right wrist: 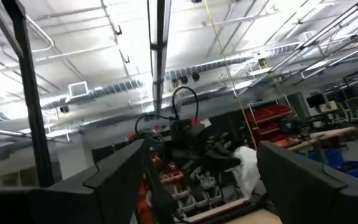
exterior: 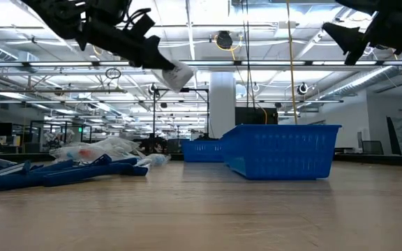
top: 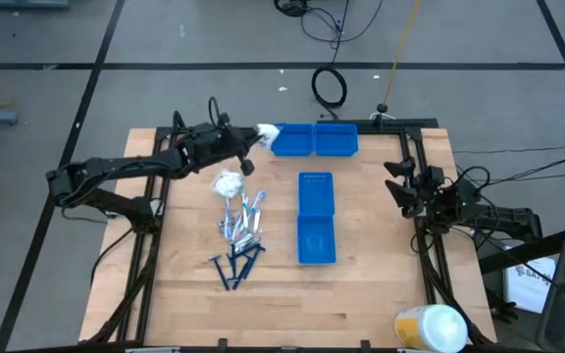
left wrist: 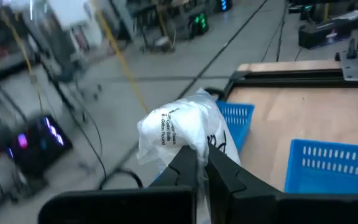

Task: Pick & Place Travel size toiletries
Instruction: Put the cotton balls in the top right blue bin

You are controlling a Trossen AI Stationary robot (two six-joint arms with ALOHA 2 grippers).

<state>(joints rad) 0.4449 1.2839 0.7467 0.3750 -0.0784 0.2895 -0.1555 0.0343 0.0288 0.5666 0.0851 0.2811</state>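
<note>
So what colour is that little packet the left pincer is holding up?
White, with small dark print: the packet shows best in the left wrist view, pinched in the left pincer.

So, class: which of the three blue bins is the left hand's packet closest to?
The far-left bin, beside the white packet held by the left hand; the others lie farther right or nearer.

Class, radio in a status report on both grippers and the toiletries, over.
Left gripper shut on white packet, raised beside far blue bins. Right gripper open, waiting at table edge. Remaining toiletries piled on table. Nothing blocking.
</note>
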